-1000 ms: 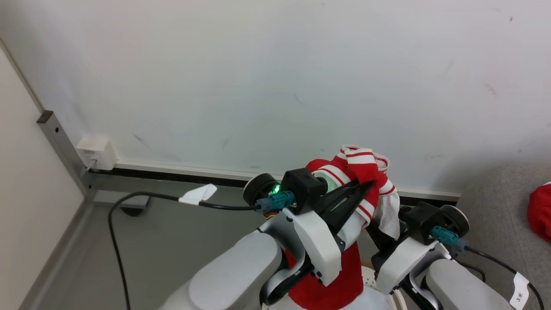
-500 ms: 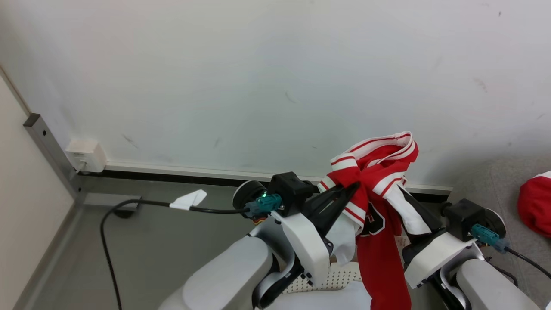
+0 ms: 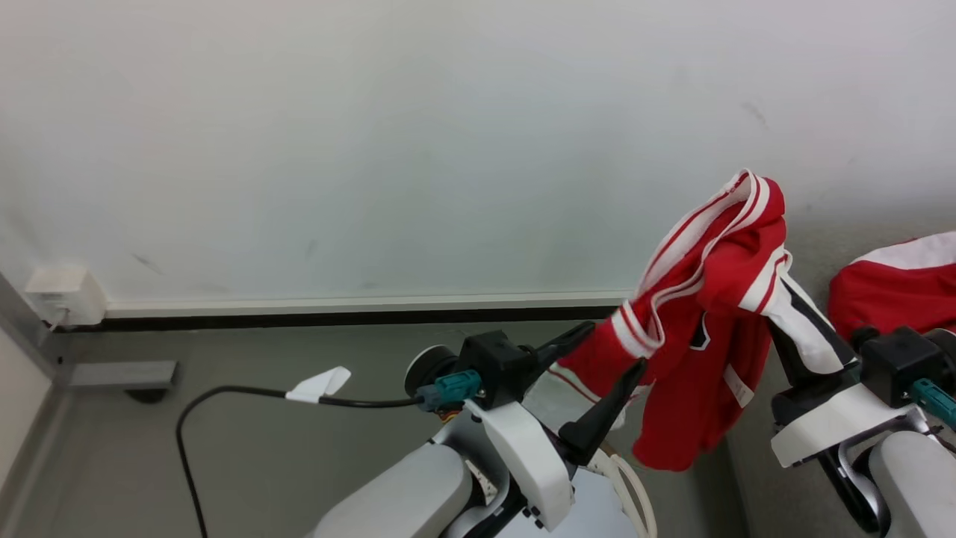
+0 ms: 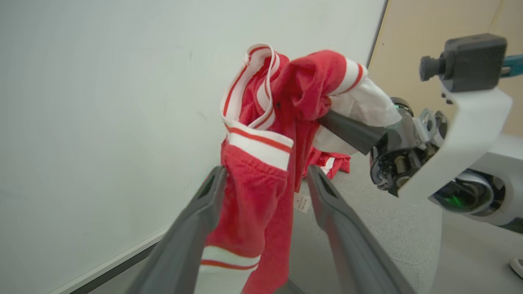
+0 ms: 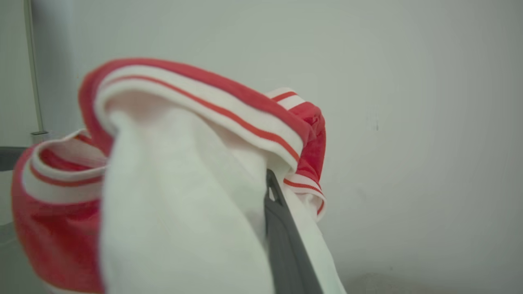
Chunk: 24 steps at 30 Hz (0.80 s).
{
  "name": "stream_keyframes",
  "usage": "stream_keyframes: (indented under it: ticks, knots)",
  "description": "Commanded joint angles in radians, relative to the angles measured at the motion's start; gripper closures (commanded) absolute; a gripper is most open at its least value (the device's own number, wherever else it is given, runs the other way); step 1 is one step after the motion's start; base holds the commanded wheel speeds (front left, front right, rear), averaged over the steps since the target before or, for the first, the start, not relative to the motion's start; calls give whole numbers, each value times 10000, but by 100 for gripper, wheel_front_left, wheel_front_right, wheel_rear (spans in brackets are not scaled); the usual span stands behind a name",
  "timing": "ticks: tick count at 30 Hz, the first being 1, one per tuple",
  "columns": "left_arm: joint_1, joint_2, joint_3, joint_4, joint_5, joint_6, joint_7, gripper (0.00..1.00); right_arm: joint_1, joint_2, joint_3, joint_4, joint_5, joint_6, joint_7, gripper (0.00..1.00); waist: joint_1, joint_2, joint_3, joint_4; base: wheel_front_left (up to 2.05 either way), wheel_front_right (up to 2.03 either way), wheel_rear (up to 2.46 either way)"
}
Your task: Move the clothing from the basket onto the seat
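The red clothing point(image 3: 709, 329) with white stripes hangs in the air from my right gripper point(image 3: 777, 306), which is shut on its upper folds. White fabric covers the finger point(image 5: 282, 232). My left gripper point(image 3: 616, 345) stands open just left of the garment. In the left wrist view the cloth point(image 4: 253, 196) dangles between and beyond that gripper's spread fingers point(image 4: 322, 192). The grey seat point(image 3: 844, 239) lies at the right, below and behind the garment. At the bottom edge a white looped handle point(image 3: 635, 486) of the basket peeks out.
A second red and white garment point(image 3: 896, 284) lies on the seat at the far right. A white wall with a baseboard runs across the back. A black cable with a white tag point(image 3: 321, 382) crosses the grey floor, and a socket box point(image 3: 63, 295) sits at the left.
The camera has turned right. My left gripper has let go of the clothing and opened. My right gripper has carried the garment up and to the right, toward the seat.
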Motion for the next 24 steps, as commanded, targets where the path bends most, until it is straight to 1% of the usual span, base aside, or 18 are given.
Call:
stream_keyframes:
  ticks: [1,10,11,13,19,24]
  knots:
    - [143,60,36,-80,-59,52,-86,0,172,-158,-160,-141,-124,-23,-30,100,0,-1,109,-371,0,0,0]
    - [196,311,-84,-220,202,171,-229,0,676,-559,-1595,-1223,-711,-23,-28,100,0,-1,424,-1626,0,0,0]
    - [196,311,-84,-220,202,171,-229,0,676,-559,-1595,-1223,-711,-23,-28,100,0,-1,424,-1626,0,0,0]
    - [182,385,-126,-232,334,193,-278,0,819,-591,-1852,-1536,-871,-23,-29,100,0,-1,504,-1944,0,0,0]
    - [96,552,-268,-169,613,274,-483,0,1358,-456,-2494,-2557,-1285,-23,230,100,0,-1,755,-2826,0,0,0]
    - [39,606,-317,-116,711,284,-593,0,1741,-203,-2851,-3263,-1291,-23,447,100,0,-1,998,-3321,0,0,0]
